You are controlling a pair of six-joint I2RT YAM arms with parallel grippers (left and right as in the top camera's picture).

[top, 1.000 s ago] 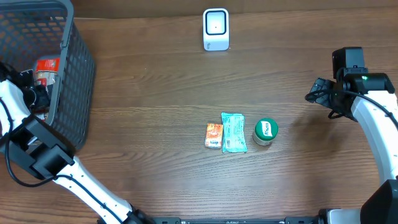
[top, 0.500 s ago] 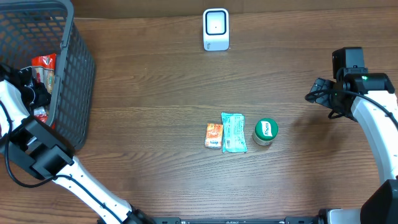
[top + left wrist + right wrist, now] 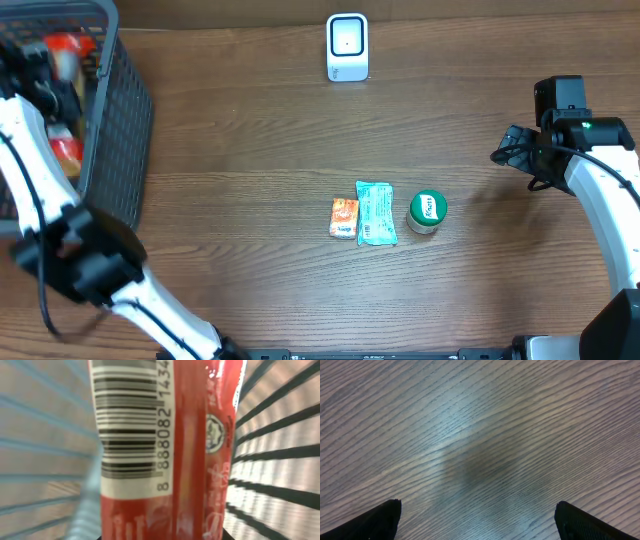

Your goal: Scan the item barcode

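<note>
Well, left gripper (image 3: 50, 95): was clamped on red packet (image 3: 150, 450), barcode facing wrist camera
Packet location: in basket (image 3: 125, 120), far left, well apart from scanner (image 3: 347, 47)
Right gripper (image 3: 482, 525): jaws stood wide apart over table (image 3: 250, 150)
Mid-table: orange packet (image 3: 344, 218), teal pouch (image 3: 376, 213), green-lidded tub (image 3: 427, 211) sat in a row

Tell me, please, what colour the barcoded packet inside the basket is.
Red, with a white barcode panel; the packet shows best in the left wrist view.
</note>
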